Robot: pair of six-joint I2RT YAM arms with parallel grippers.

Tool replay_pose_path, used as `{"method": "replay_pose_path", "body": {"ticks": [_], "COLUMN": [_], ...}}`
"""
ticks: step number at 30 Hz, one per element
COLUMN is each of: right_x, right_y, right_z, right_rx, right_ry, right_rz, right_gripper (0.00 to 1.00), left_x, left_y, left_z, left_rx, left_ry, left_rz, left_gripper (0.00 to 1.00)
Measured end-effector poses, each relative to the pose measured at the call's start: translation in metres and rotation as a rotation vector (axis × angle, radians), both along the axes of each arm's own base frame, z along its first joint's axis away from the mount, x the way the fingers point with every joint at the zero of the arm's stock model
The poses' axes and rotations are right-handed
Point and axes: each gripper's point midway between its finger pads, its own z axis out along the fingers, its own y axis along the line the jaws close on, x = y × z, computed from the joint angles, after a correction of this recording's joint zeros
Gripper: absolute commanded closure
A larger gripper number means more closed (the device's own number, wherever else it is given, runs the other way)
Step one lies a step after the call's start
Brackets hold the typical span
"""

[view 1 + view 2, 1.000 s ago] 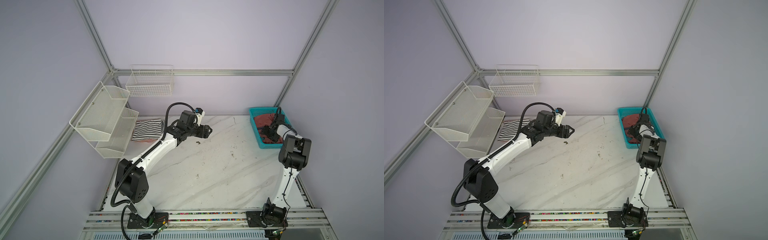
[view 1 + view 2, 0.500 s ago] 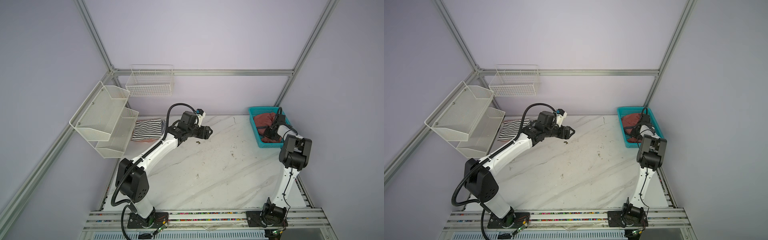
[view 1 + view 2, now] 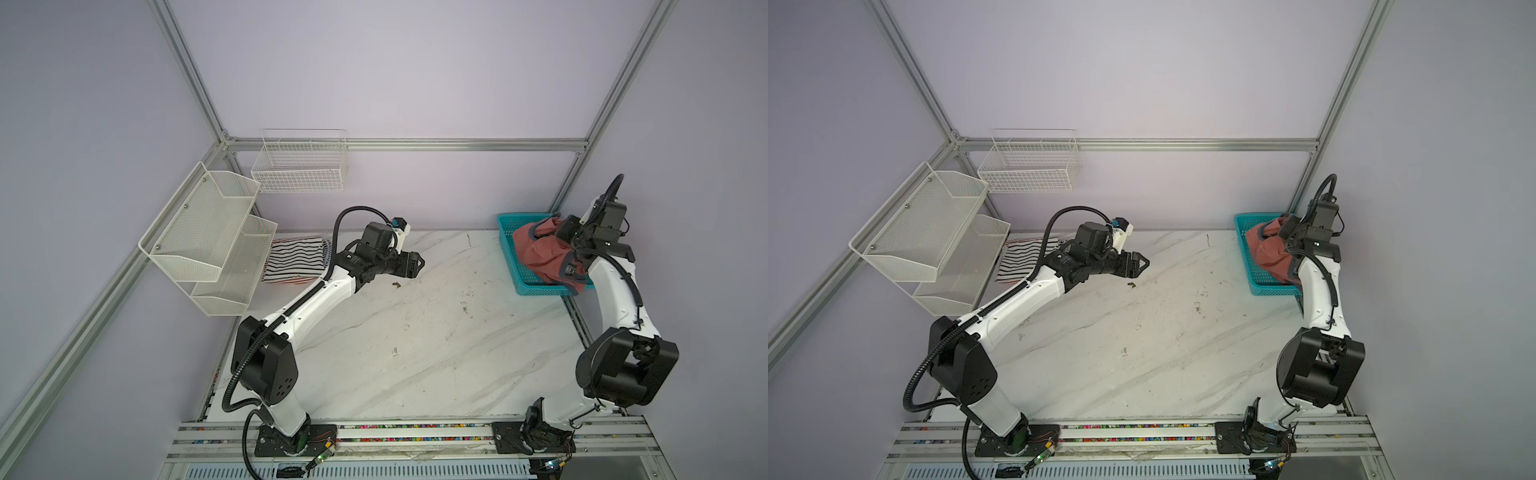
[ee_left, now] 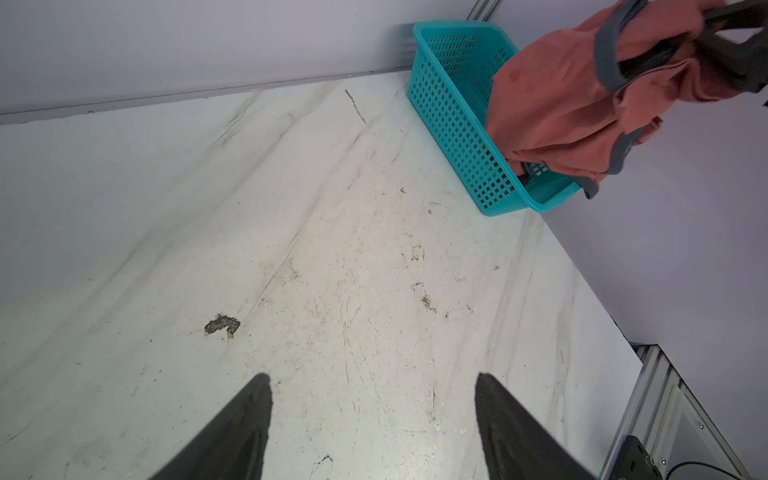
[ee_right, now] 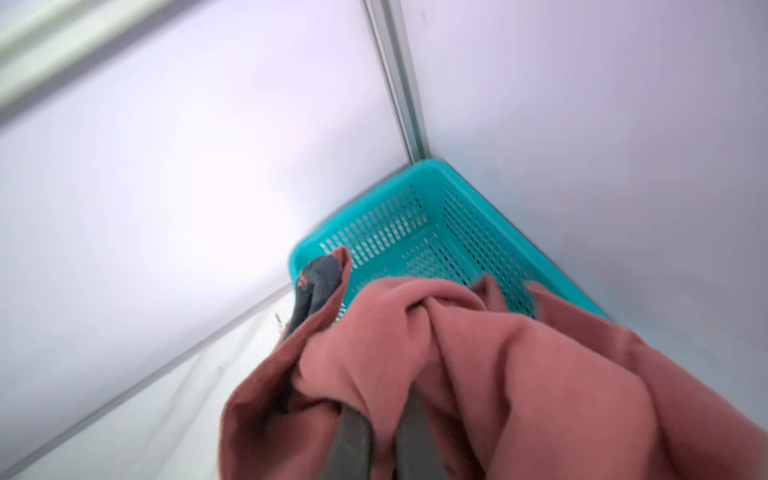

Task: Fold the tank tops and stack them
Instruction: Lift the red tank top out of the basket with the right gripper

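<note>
R gripper (image 5: 380, 424) is clamped tight on the salmon-red tank top (image 3: 540, 257), cloth bunched round its fingers and held up over the turquoise basket (image 3: 509, 241) in the far right corner of the table (image 3: 415, 332). The top's lower folds reach down into the basket, grey-blue trim showing. L gripper (image 4: 370, 376) hovers over bare tabletop near the back-middle, jaws wide apart, aimed twd the basket, while the white top w/ black stripes (image 3: 297, 259) lies flat at the far left, just beside the wire shelf rack (image 3: 208, 245), partly hidden by the L arm.
</note>
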Motion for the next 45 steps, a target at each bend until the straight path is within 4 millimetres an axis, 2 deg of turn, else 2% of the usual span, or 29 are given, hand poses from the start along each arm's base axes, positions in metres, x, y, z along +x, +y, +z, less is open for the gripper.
{"method": "replay_pose_path", "body": {"ticks": [3, 10, 14, 18, 22, 25, 28, 30, 33, 36, 41, 43, 45], "right_x": [-0.013, -0.031, -0.041, -0.062, -0.088, -0.102, -0.108, -0.107, -0.101, -0.094, -0.086, -0.085, -0.085], "right_y": [0.017, 0.067, 0.105, 0.157, 0.199, 0.218, 0.231, 0.239, 0.252, 0.269, 0.308, 0.319, 0.324], "right_z": [0.042, 0.106, 0.144, 0.182, 0.204, 0.211, 0.203, 0.186, 0.152, 0.107, 0.036, 0.021, 0.015], "right_rx": [0.02, 0.088, 0.111, 0.129, 0.169, 0.206, 0.249, 0.287, 0.346, 0.409, 0.451, 0.424, 0.386], "right_ry": [-0.111, -0.289, -0.368, -0.447, -0.498, -0.517, -0.505, -0.469, -0.39, -0.283, -0.091, -0.043, -0.024], "right_rz": [0.058, 0.244, 0.374, 0.522, 0.653, 0.72, 0.758, 0.775, 0.793, 0.81, 0.827, 0.813, 0.783], "right_gripper": [1.0, 1.0, 1.0, 1.0, 1.0, 1.0, 1.0, 1.0, 1.0, 1.0, 1.0, 1.0, 1.0], "left_x": [-0.001, -0.006, -0.009, -0.011, -0.014, -0.014, -0.015, -0.016, -0.017, -0.016, -0.014, -0.014, -0.014], "left_y": [0.001, 0.009, 0.014, 0.019, 0.023, 0.025, 0.03, 0.033, 0.035, 0.037, 0.042, 0.044, 0.048], "left_z": [-0.006, -0.016, -0.009, 0.003, 0.011, 0.016, 0.02, 0.021, 0.021, 0.019, 0.02, 0.023, 0.027], "left_rx": [0.009, 0.033, 0.031, 0.024, 0.018, 0.014, 0.015, 0.013, 0.011, 0.012, 0.02, 0.023, 0.025], "left_ry": [0.011, 0.024, 0.006, -0.024, -0.047, -0.063, -0.078, -0.083, -0.09, -0.09, -0.095, -0.105, -0.118], "left_rz": [0.003, 0.021, 0.033, 0.049, 0.061, 0.07, 0.086, 0.099, 0.11, 0.125, 0.153, 0.166, 0.18], "left_gripper": [0.24, 0.23, 0.23, 0.23, 0.23, 0.23, 0.23, 0.23, 0.23, 0.23, 0.24, 0.24, 0.24]}}
